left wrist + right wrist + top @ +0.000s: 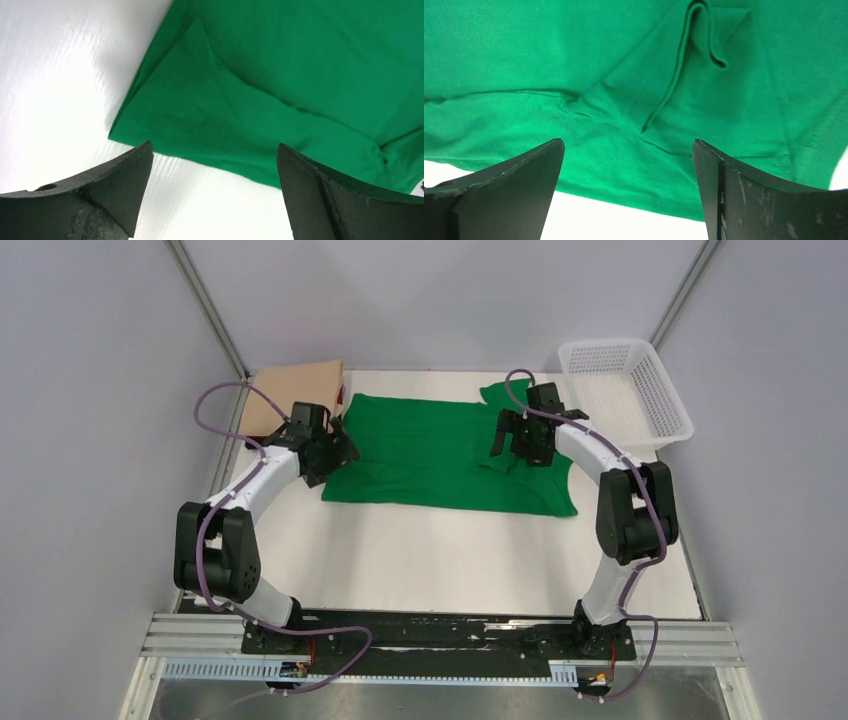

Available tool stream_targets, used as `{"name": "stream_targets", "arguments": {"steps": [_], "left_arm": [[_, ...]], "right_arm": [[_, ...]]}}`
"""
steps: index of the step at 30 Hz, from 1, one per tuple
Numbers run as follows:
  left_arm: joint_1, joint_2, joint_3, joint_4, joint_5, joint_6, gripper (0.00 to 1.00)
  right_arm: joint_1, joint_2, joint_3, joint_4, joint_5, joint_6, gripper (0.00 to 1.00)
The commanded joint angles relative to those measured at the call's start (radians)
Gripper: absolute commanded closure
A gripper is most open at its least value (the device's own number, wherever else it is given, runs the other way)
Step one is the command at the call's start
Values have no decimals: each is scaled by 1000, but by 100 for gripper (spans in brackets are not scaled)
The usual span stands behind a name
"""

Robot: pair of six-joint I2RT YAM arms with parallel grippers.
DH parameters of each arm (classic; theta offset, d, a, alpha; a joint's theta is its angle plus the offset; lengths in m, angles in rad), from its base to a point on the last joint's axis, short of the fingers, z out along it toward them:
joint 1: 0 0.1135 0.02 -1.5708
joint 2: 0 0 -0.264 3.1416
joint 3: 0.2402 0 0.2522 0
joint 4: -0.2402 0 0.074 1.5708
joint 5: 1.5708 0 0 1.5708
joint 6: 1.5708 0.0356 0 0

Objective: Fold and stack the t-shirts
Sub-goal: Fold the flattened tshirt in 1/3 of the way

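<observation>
A bright green t-shirt (440,452) lies spread flat across the middle of the white table, one sleeve pointing toward the far right. A folded tan t-shirt (297,390) rests at the back left corner. My left gripper (340,455) hovers open over the green shirt's left edge; in the left wrist view the gripper (214,146) has nothing between its fingers, and the shirt's folded corner (200,100) lies just beyond them. My right gripper (508,435) hangs open above the shirt's right part. The right wrist view shows that gripper (628,142) empty over wrinkled green cloth (574,75).
A white plastic mesh basket (630,390) stands at the back right, beside the right arm. Bare white table (430,560) stretches between the shirt and the arm bases. Grey walls and metal posts close in the back corners.
</observation>
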Motion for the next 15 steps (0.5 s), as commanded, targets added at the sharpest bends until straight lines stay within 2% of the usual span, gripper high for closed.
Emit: {"name": "stream_targets", "arguments": {"steps": [1,8,15], "left_arm": [[-5,-40,-76,46,87,38,0],[-5,-88,-116,47,65,41,0],[-5,-127,-87,-3,14,63,0]], "right_arm": [[13,46,15,86,-103,31,0],[28,187,116,117,-94,29,0],[44,304,246,157,-118,56,0]]}}
